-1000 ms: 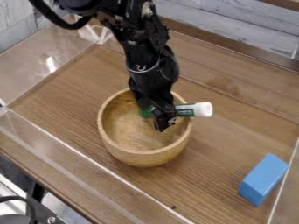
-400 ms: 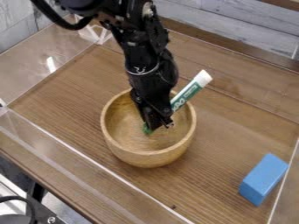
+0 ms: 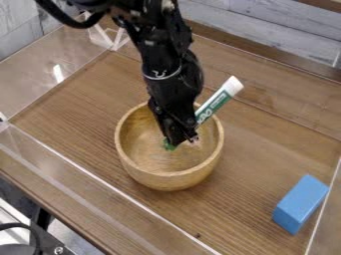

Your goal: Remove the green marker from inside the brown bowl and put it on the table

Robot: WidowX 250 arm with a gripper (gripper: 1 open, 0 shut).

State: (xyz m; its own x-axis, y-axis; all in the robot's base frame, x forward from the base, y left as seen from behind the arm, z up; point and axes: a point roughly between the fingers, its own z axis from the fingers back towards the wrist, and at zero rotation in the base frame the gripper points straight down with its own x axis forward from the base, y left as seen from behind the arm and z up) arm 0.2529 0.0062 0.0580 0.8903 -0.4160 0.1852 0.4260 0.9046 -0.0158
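The green marker [image 3: 217, 102] is shown tilted steeply, its green end down inside the brown bowl [image 3: 166, 149] and its white end raised above the rim on the far right side. It is gripped near its lower end by the tool [image 3: 174, 139], whose jaws are closed on it while the black arm reaches down into the bowl from above. The bowl is seen resting on the wood-grain surface [image 3: 80, 110], with a blue block [image 3: 301, 203] lying well apart near the right corner.

The brown bowl [image 3: 167, 151] looks like smooth, pale wood. The table [image 3: 80, 110] shows dark wood grain. Its walls [image 3: 80, 194] are clear, glossy plastic.
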